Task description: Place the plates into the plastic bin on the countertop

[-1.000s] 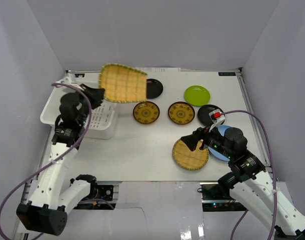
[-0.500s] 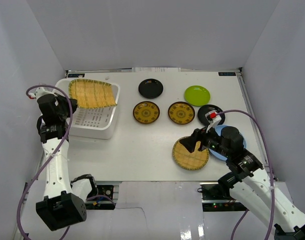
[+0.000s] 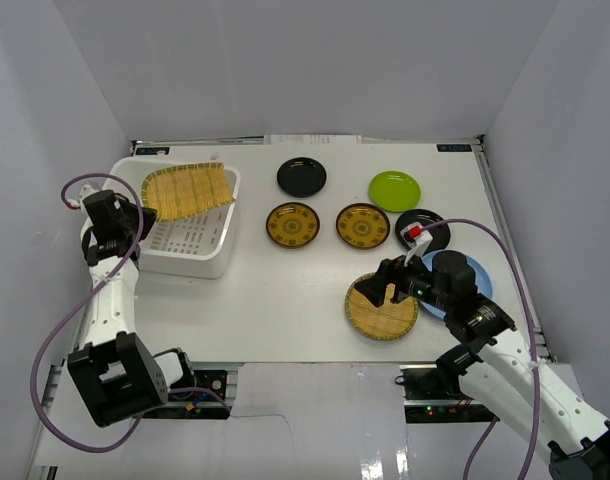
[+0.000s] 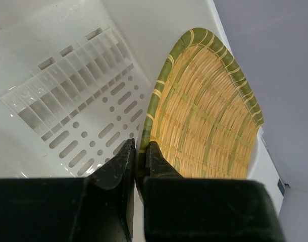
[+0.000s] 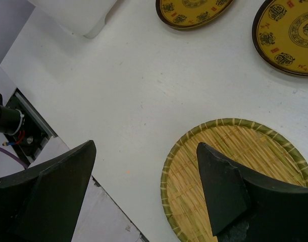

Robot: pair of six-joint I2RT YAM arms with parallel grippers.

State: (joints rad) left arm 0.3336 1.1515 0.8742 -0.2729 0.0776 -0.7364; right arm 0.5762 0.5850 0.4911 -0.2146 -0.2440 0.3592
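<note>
We see the risk at the left gripper (image 4: 139,154): its fingers are clamped on the green rim of a woven bamboo tray (image 4: 204,116), which is held tilted above the plastic bin (image 4: 68,96) at the far left corner of the countertop (image 3: 285,290). Released so, it may lean on the wall and crowd out later plates. The right gripper (image 5: 146,151) hangs spread open over the second woven tray (image 5: 235,171) near the front edge. Only the second tray looks round; both have a yellow weave and green-banded rims.
</note>
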